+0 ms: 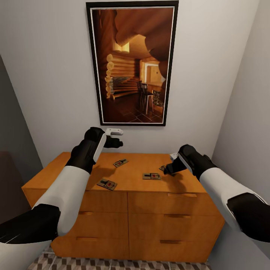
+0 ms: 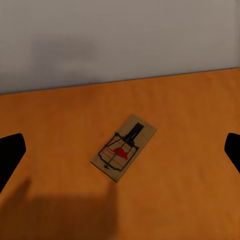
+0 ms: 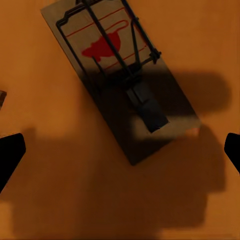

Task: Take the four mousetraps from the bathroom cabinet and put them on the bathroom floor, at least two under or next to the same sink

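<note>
Several mousetraps lie flat on the orange-brown cabinet point(image 1: 75, 165): one at the back middle point(image 1: 120, 162), one at the front left point(image 1: 107, 184), one right of centre point(image 1: 152, 176), and one partly hidden under my right gripper point(image 1: 162, 168). My left gripper point(image 1: 118, 143) hovers open above the back of the cabinet top; in the left wrist view a mousetrap point(image 2: 123, 148) lies below the gripper point(image 2: 121, 152), well apart from its fingertips point(image 2: 10, 155). My right gripper point(image 1: 167, 169) is open and low over a mousetrap point(image 3: 120, 75), whose end lies between the fingertips point(image 3: 10, 155).
A large framed picture point(image 1: 132, 63) hangs on the grey wall behind the cabinet. Walls close in on both sides. The cabinet front has drawers with slim bar handles point(image 1: 180, 195). A strip of cube-patterned bathroom floor point(image 1: 112, 263) shows below.
</note>
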